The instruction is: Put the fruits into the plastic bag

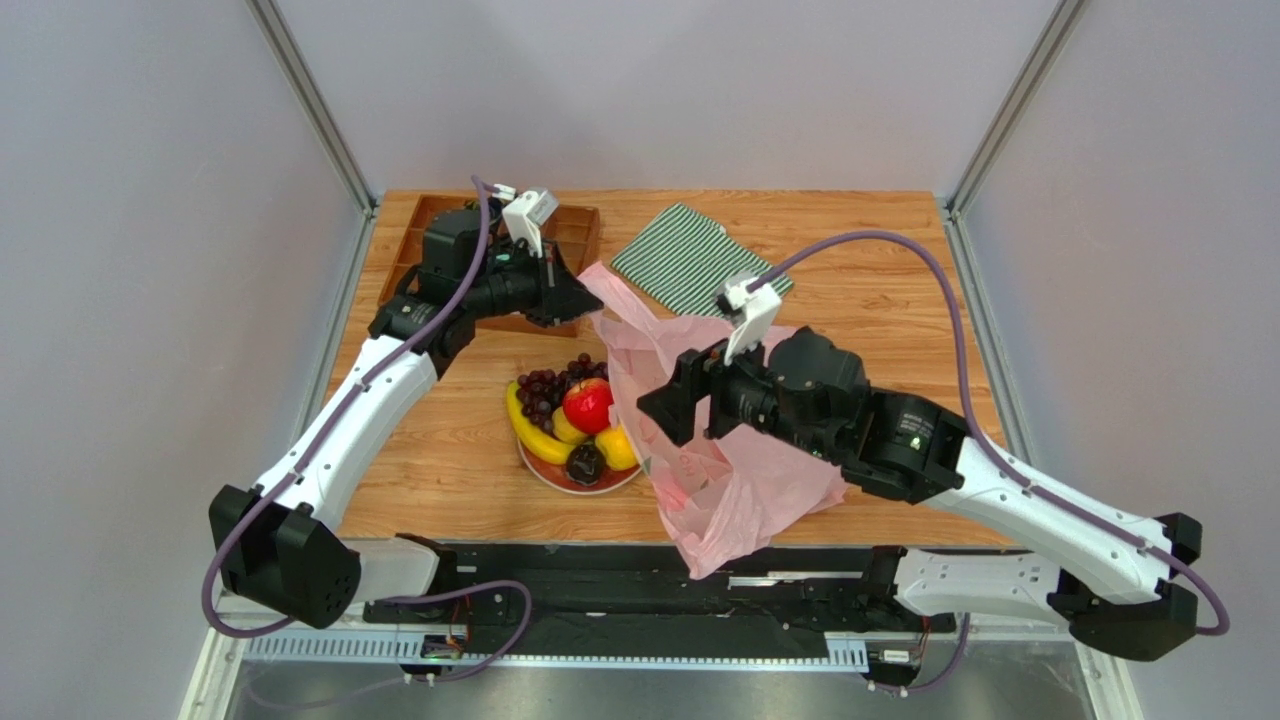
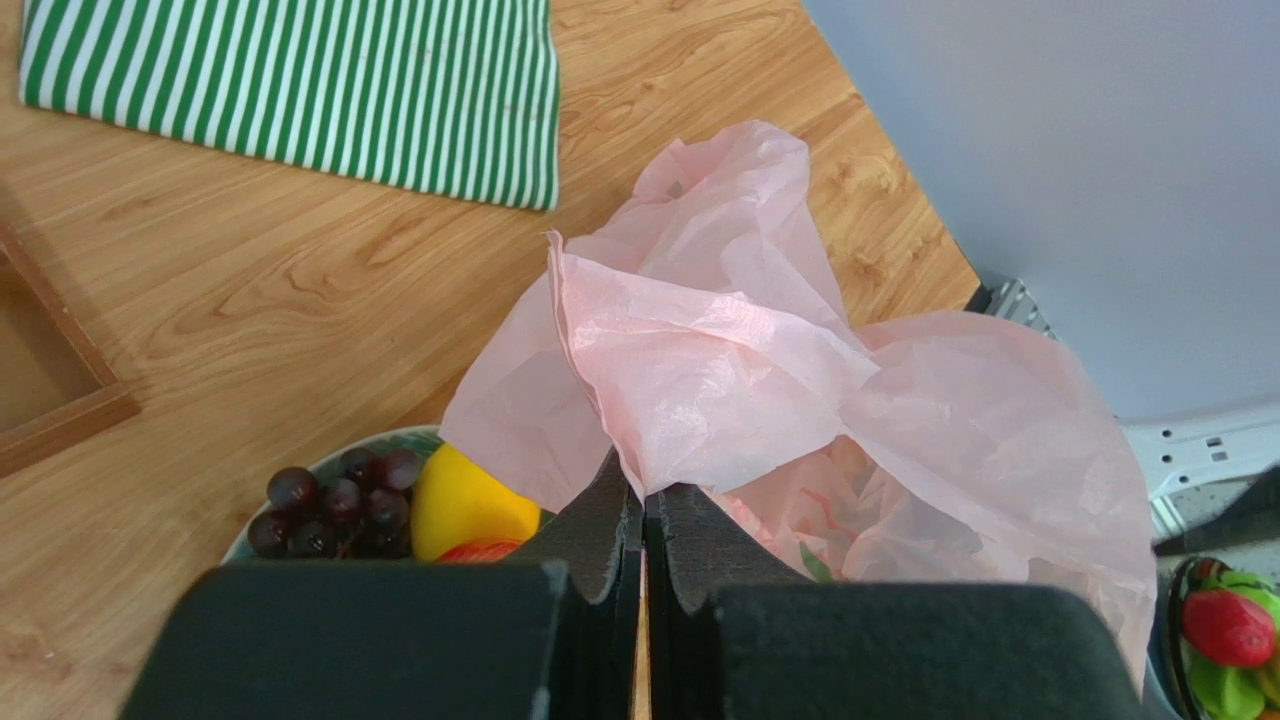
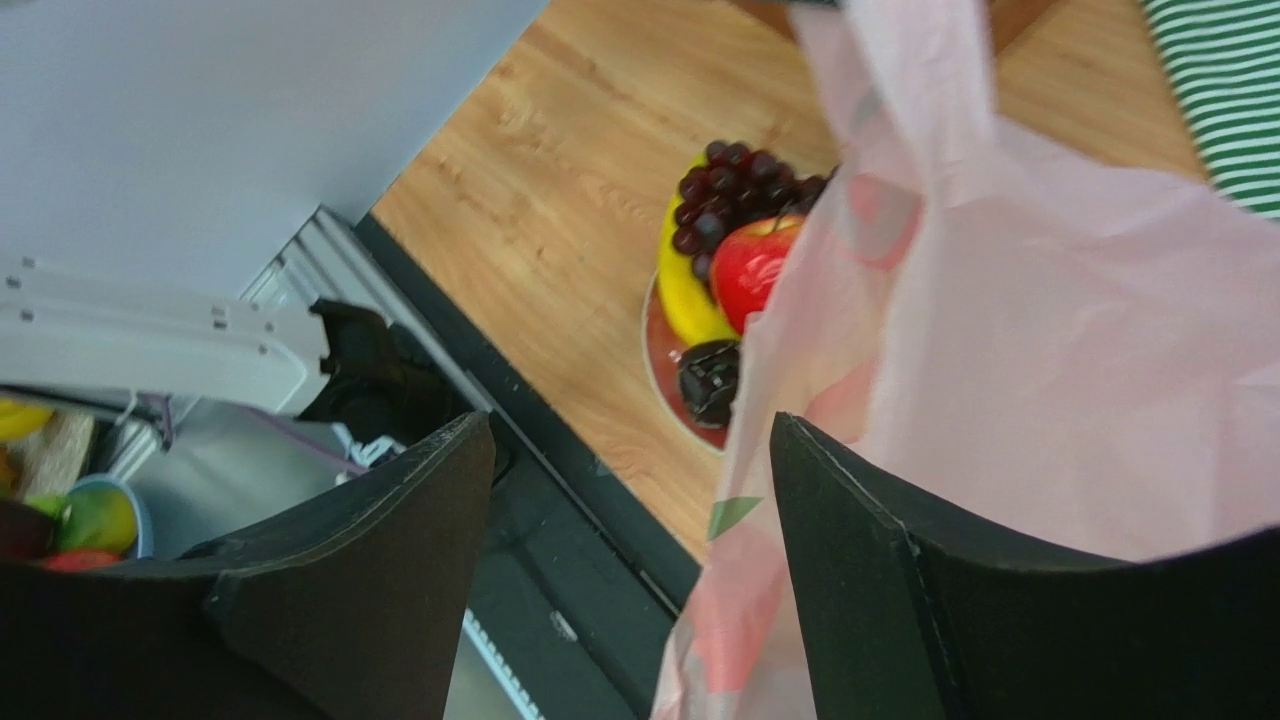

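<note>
Your left hand (image 2: 643, 518) is pinched tight on a fold of the pink plastic bag (image 2: 781, 375), holding its top edge up. Your right hand (image 3: 631, 510) stands wide, and the bag's film hangs in the gap beside one finger, unclamped. The bag slumps on the bench (image 1: 451, 465), right next to the red plate (image 1: 559, 480). The fruits (image 1: 579, 420) all sit on that plate, outside the bag. A striped cloth (image 1: 684, 255) lies beyond.
</note>
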Controlling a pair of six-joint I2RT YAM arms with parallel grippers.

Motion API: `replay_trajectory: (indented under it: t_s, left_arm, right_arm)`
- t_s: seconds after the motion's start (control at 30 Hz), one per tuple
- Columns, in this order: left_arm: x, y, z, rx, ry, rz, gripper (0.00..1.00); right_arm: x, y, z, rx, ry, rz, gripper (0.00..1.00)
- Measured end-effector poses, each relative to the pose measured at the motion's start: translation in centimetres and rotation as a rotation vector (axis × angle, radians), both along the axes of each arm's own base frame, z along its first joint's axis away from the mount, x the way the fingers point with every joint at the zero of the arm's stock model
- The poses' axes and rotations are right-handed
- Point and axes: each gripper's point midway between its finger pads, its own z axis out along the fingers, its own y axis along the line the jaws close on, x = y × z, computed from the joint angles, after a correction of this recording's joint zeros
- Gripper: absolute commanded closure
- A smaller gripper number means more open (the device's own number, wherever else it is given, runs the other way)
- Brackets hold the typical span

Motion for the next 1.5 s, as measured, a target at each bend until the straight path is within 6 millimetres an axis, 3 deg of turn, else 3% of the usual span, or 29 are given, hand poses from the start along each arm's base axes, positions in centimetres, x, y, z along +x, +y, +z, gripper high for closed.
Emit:
replay_trajectory:
  t_s: [0.17, 0.23, 0.33, 0.43, 0.6, 0.77, 0.93, 1.13, 1.27, 1.5]
  left_arm:
    - [-0.1, 0.1, -0.2, 0.007, 0.007, -0.001, 1.00]
    - [-0.2, 0.1, -0.3, 0.010, 0.009, -0.001, 1.00]
    - [-0.2, 0.2, -0.3, 0.013, 0.012, 0.001, 1.00]
    - [-0.4, 0.2, -0.3, 0.015, 0.011, 0.002, 1.00]
    - [-0.8, 0.6, 0.3, 0.017, -0.007, 0.009, 1.00]
    - [-1.1, 1.1, 1.3, 0.026, -0.055, 0.025, 1.00]
    - [-0.9, 2.2, 1.5, 0.069, -0.088, 0.076, 1.00]
    - [-0.7, 3.1, 1.3, 0.100, -0.093, 0.116, 1.00]
    - [-1.1, 2.5, 1.8, 0.073, -0.101, 0.078, 1.00]
    - [-1.9, 1.5, 2.0, 0.047, -0.092, 0.023, 1.00]
  right_arm:
    - [-1.9, 3.4, -3.0, -0.090, 0.042, 0.085, 0.36]
    - [-2.1, 4.5, -5.3, -0.152, 0.079, 0.095, 0.36]
    - [-1.8, 4.7, -8.2, -0.240, 0.122, 0.056, 0.33]
    - [-0.7, 2.8, -10.2, -0.336, 0.133, -0.068, 0.25]
    - [1.9, -2.7, -11.5, -0.489, 0.085, -0.333, 0.20]
    - [4.0, -8.7, -13.4, -0.634, 0.072, -0.552, 0.02]
    - [4.2, -14.7, -15.1, -0.795, 0.101, -0.694, 0.00]
    - [3.5, -18.4, -14.4, -0.745, 0.125, -0.751, 0.00]
    - [3.2, -17.6, -13.6, -0.635, 0.137, -0.697, 0.00]
    - [3.5, -12.5, -11.5, -0.420, 0.135, -0.515, 0.03]
